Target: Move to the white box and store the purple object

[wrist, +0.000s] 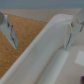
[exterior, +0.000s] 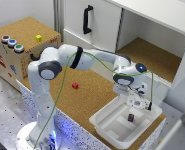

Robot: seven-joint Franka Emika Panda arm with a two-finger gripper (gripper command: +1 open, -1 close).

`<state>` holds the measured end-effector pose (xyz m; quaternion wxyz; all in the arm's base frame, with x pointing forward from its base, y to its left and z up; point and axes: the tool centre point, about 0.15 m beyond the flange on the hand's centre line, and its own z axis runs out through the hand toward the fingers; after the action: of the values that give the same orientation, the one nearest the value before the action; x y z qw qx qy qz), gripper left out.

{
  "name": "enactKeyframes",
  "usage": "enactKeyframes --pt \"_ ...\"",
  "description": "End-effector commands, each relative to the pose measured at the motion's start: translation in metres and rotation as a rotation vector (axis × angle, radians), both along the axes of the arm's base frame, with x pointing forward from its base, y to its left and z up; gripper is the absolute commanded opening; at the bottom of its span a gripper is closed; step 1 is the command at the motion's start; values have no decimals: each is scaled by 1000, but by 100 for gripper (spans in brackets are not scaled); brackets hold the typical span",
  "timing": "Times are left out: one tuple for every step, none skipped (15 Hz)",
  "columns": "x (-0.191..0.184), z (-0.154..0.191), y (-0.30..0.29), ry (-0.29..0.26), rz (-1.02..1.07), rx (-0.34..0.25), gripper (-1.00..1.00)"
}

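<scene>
The white box [exterior: 111,128] stands at the front of the cork table, on the exterior view's right. The tiny dark purple cube [exterior: 131,118] lies on the floor of the box, free of the gripper. My gripper [exterior: 140,103] hangs just above the box's far side, above and slightly beyond the cube. In the wrist view the gripper [wrist: 40,32] has its two fingers [wrist: 9,29] wide apart with nothing between them, and the box's rim [wrist: 47,42] runs beneath them. A corner of the cube shows at the bottom right of the wrist view.
A red cube [exterior: 75,85] lies on the cork table. A yellow cube [exterior: 38,38] sits on a cork-topped box with coloured buttons [exterior: 12,44]. A white cabinet with a black handle [exterior: 87,20] and an open compartment [exterior: 152,57] stands behind.
</scene>
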<state>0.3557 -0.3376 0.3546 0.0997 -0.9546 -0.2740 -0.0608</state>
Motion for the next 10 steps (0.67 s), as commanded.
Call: enactKeyframes --pt "-17 -13 38 -52 109 -28 100" --pt "-17 -12 49 -50 143 -20 100" --pt "-18 -10 59 -53 167 -26 100" --pt "-20 -6 70 -66 188 -38 100" --pt "-19 -3 78 -73 200 -45 100" --pt "-19 0 86 -75 206 -60 100" --pt "-17 2 96 -78 200 -78 100" --pt "-17 3 103 -80 197 -90 100" --pt "-16 5 120 -85 184 -118 100" --pt "-15 4 136 -81 166 -140 100"
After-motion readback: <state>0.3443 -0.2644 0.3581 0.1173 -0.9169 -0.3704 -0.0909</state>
